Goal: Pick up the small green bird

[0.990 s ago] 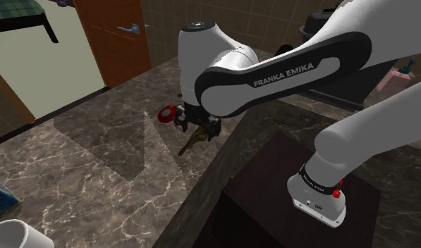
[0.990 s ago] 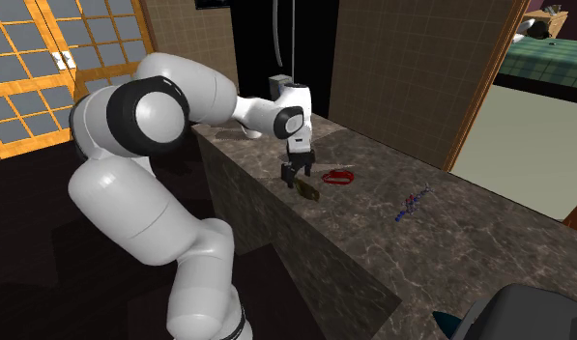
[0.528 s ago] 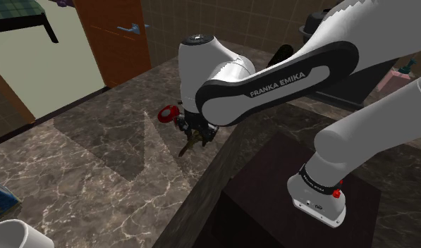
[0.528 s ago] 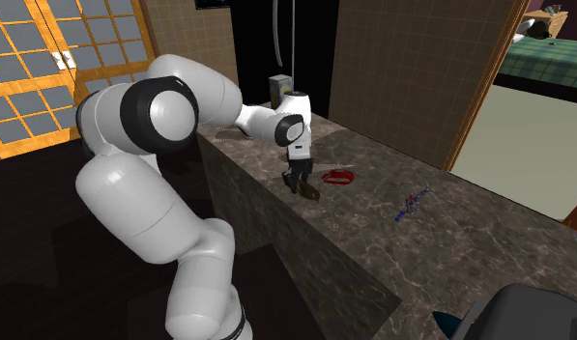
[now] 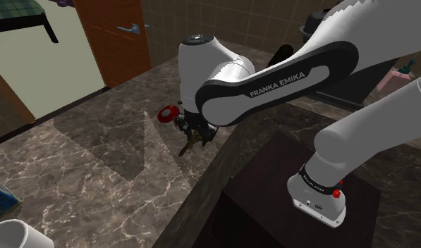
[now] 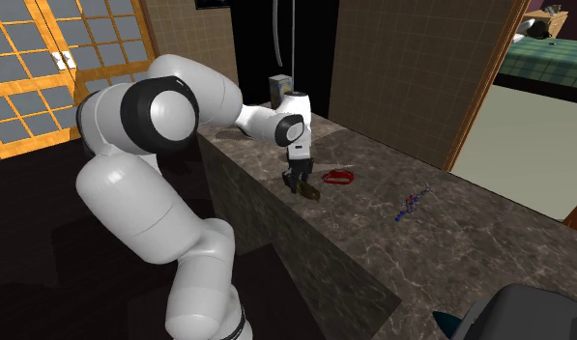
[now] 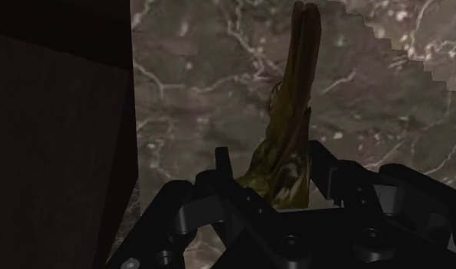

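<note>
— On the marble counter [image 6: 392, 241], close to its edge: what has changed?

— A second ago the gripper [image 6: 298, 183] hung higher and wider. It has since dropped over the small green bird [image 6: 312, 191], and for the last half second only the fingers have moved, closing in.

— Is it holding?

— Its fingers [image 7: 220, 162] sit against either flank of the olive body, tail pointing away. Pinched, I'd judge, though the wrist view is dim. The bird lies on the stone, just left of a red ring [image 6: 339, 177].

— Meaning?

— The grasp looks made; the lift remains.

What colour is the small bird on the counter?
Olive green, mottled yellow-brown; the bird shows best in the wrist view.
</note>
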{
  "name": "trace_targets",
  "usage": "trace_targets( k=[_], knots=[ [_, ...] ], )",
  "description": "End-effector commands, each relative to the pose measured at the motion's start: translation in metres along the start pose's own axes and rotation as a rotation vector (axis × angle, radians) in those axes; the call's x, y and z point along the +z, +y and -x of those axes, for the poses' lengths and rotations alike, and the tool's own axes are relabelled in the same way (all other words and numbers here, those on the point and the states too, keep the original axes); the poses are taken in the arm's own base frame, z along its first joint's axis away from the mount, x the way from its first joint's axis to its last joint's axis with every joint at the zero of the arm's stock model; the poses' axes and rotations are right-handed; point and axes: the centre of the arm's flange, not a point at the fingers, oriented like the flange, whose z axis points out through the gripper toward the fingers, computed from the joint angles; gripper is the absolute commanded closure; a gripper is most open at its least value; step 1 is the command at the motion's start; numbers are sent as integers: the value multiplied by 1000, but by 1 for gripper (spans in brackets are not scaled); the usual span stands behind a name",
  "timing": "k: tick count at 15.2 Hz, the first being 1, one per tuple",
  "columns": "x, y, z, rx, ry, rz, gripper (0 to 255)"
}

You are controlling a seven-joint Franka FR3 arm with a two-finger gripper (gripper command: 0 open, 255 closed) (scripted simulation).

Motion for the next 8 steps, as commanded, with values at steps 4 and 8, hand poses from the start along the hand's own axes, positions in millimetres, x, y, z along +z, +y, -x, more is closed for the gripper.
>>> trace_targets(
  k=[4,8],
  knots=[
    [-21,0,-2,0,0,0,255],
    [-42,0,-3,0,0,0,255]
  ],
)
